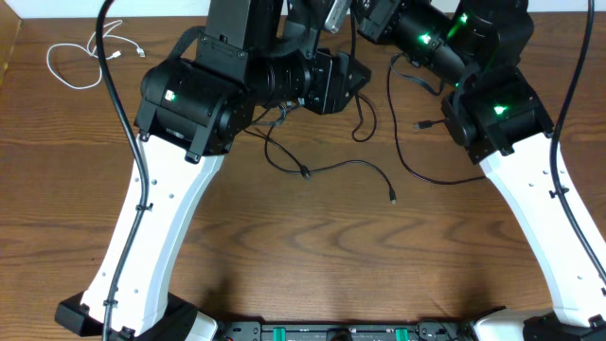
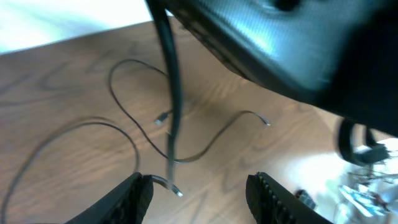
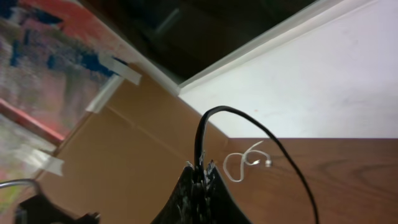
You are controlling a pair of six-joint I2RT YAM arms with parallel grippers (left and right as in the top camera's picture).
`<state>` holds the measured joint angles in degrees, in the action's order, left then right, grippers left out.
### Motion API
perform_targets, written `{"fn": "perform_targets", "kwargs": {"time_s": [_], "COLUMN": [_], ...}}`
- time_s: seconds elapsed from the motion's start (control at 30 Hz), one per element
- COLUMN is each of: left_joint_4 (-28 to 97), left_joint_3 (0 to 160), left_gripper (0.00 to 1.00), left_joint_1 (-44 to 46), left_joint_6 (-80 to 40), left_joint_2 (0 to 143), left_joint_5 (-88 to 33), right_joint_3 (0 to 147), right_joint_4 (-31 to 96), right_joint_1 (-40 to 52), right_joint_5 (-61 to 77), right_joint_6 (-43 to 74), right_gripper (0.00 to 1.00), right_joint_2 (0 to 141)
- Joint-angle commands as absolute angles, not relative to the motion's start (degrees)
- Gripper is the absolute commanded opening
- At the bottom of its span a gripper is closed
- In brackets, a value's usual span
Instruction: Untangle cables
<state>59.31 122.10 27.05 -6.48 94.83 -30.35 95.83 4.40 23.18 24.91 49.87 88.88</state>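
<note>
A short white cable [image 1: 80, 59] lies coiled at the table's far left corner and also shows in the right wrist view [image 3: 239, 165]. Two black cables trail across the middle of the table: one [image 1: 346, 163] ends in a plug at the centre, the other [image 1: 417, 172] loops on the right. My right gripper [image 3: 202, 171] is shut on a black cable [image 3: 249, 121] that arcs up and over from its tips. My left gripper [image 2: 199, 199] hangs open above the wood. A black cable [image 2: 169, 93] hangs straight down in front of it, its end [image 2: 177, 191] beside the left finger [image 2: 134, 199].
Both arms crowd the far middle of the wooden table [image 1: 303, 246]. The right arm's dark housing [image 2: 280, 43] fills the top right of the left wrist view. A pale wall and a cardboard-coloured panel [image 3: 124, 162] lie behind the right gripper.
</note>
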Motion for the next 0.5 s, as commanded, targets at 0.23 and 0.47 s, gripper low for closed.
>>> {"fn": "perform_targets", "kwargs": {"time_s": [0.23,0.47], "left_joint_4": [54.04,53.01], "left_joint_3": [120.16,120.16], "left_gripper": [0.54,0.37], "left_joint_1": [26.81,26.83], "left_joint_6": [-3.64,-3.68], "left_joint_2": [94.37,94.37], "left_joint_5": [-27.77,-27.81], "right_joint_3": [96.33,96.33], "right_joint_4": [3.42,3.44], "right_joint_1": [22.94,20.36], "right_joint_5": [28.01,30.85], "right_joint_6": [56.6,58.63], "right_gripper": [0.01,0.01], "right_joint_2": [88.82,88.82]}}
